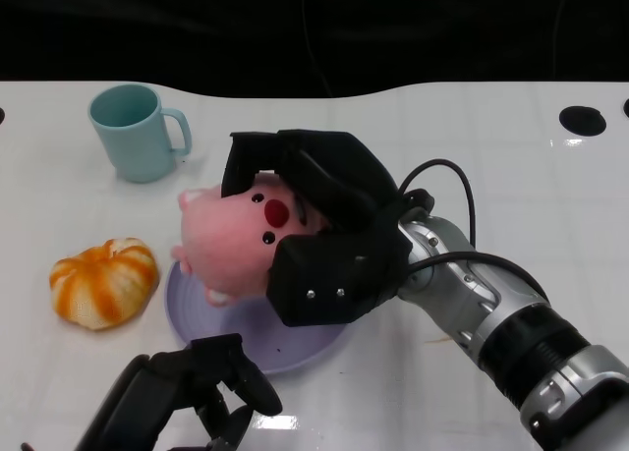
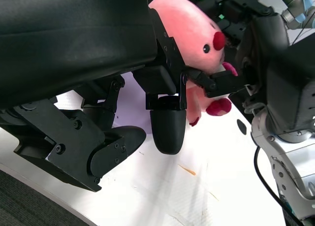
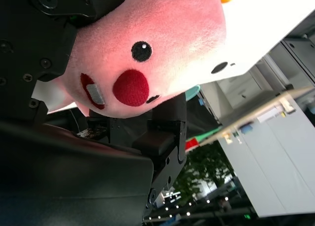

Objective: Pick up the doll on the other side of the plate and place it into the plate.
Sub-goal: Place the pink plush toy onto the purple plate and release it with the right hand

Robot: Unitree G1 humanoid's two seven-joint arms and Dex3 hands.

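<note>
Right hand (image 1: 319, 230) grasping the pink doll (image 1: 236, 240): fingers (image 1: 257, 156) wrapped over its head, thumb side under it. Doll sits over the far-left rim of the purple plate (image 1: 300, 348); can't tell if it's touching the plate or held just above. Left hand (image 1: 192, 392) near the plate's near edge, fingers curled in, holding nothing. Beyond the right fingers: teal mug (image 1: 133, 132). Orange pumpkin (image 1: 103, 282) beside the plate, on the white surface (image 1: 511, 176).
</note>
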